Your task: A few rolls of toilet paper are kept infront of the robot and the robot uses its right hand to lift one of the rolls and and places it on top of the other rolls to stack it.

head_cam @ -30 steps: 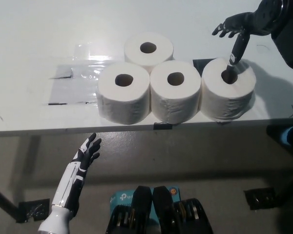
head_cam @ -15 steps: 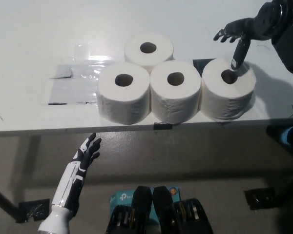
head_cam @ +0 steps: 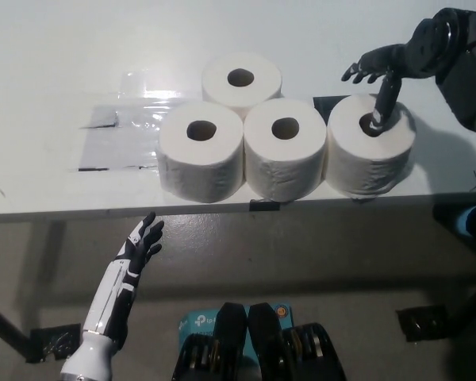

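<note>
Since a moment ago, the black right hand [head_cam: 381, 75] has pushed one finger deeper into the hole of the rightmost roll [head_cam: 370, 155], other fingers spread. That roll stands on the white table [head_cam: 55, 63], touching one other roll [head_cam: 242, 127]. Below the table edge, the white left hand [head_cam: 143, 242] rests with fingers apart.

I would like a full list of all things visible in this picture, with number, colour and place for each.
toilet paper rolls: four, white, upright on the table; three in a row near the front edge, one behind them.
table: one, white, fills the upper half.
plastic sheet: one, clear, taped flat at table left.
box: one, blue, on the floor below.
left hand: white, fingers apart, below the table edge, holding nothing.
right hand: black, over the rightmost roll, one finger down in its core, other fingers spread.
</note>
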